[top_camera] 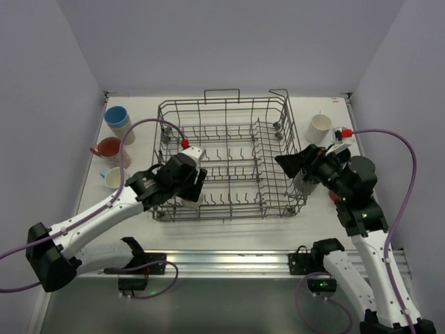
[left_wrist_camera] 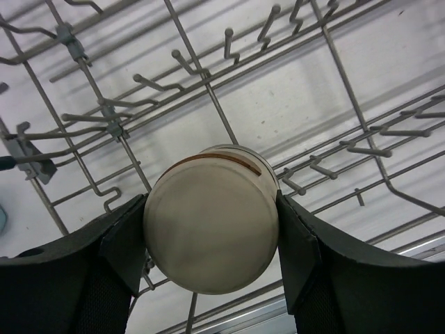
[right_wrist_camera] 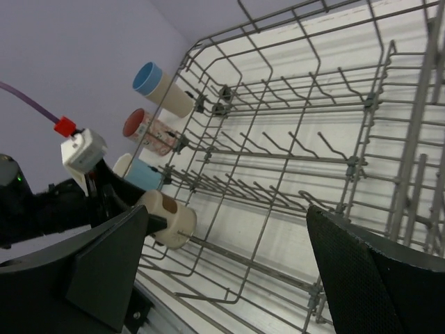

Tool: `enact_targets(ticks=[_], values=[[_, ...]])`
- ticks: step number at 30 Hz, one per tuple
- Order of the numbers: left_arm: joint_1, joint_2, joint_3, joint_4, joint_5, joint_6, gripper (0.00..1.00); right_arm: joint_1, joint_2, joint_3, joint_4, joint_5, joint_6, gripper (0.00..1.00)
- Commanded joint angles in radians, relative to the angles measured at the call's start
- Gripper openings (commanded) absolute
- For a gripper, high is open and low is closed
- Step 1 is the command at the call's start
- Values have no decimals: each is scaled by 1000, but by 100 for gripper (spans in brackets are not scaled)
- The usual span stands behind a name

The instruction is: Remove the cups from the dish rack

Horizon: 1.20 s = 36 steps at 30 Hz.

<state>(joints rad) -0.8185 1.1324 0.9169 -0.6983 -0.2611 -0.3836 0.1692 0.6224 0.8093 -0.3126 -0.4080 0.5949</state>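
Note:
The grey wire dish rack stands mid-table. My left gripper is inside its near left corner, shut on a beige cup with a brown patch, its base toward the wrist camera. The cup is held among the tines, just above the rack floor. It also shows in the right wrist view. My right gripper is open and empty at the rack's right side, pointing into it. A white cup stands right of the rack.
Left of the rack stand a blue-rimmed cup, a red mug and a light blue and cream cup. A metal rail runs along the near edge. White walls close in the table.

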Motion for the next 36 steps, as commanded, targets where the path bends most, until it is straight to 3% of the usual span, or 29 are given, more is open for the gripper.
enact_targets(ticks=[1, 7, 10, 13, 22, 28, 29, 30, 36], values=[[7, -94, 129, 16, 3, 0, 22, 68, 31, 18, 90, -12, 57, 99], [7, -233, 220, 106, 26, -31, 18, 297, 83, 1, 237, 72, 118, 99], [5, -325, 165, 328, 48, -95, 18, 429, 135, 14, 343, 87, 120, 97], [5, -411, 48, 513, 86, -202, 18, 573, 200, 2, 557, 60, 106, 96], [5, -471, -68, 786, 198, -363, 16, 651, 327, 39, 727, 23, 88, 87], [5, -476, -131, 899, 238, -414, 16, 662, 375, 62, 799, -5, 111, 67], [5, -476, -139, 921, 241, -417, 16, 662, 372, 57, 813, 3, 117, 62], [5, -476, -150, 928, 238, -423, 16, 664, 370, 41, 842, 18, 123, 49], [5, -457, -188, 977, 250, -448, 19, 662, 353, 19, 918, 49, 141, 19]])
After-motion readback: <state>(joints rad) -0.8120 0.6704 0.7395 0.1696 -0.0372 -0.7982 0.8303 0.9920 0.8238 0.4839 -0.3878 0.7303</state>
